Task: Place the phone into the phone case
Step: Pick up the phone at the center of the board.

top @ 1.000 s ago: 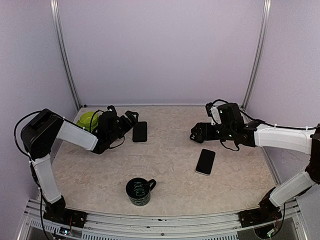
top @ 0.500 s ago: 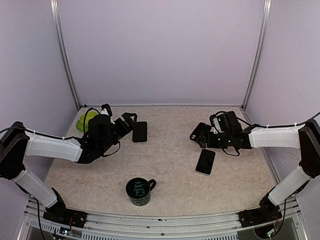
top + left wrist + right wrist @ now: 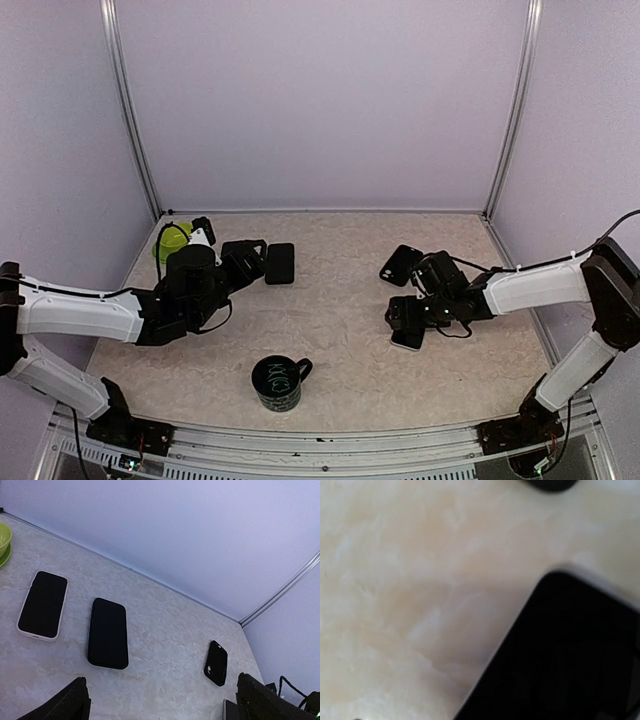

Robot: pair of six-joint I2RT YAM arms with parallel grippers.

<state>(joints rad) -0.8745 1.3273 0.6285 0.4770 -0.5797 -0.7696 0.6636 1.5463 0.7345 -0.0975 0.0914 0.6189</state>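
Phone point(image 3: 560, 655) lies flat under the right pincer point(image 3: 398, 317), which is wide open; left pincer point(image 3: 160, 702) gapes wide, empty.

From above, the right gripper point(image 3: 402, 320) hides most of the flat black white-edged phone point(image 3: 410, 342); its wrist view shows that phone blurred, cut off right and below. A lime-green bowl point(image 3: 3, 542) is clipped at the left wrist view's edge

The beige marbled table point(image 3: 340, 345) carries 1 black mug point(image 3: 278, 383) near its front edge, 1 green bowl point(image 3: 170, 242) in the far left corner, a white-edged phone point(image 3: 42, 605) beside a black phone point(image 3: 107, 632), 1 black case point(image 3: 400, 265) far right, and a dark phone point(image 3: 560, 655) near that case.
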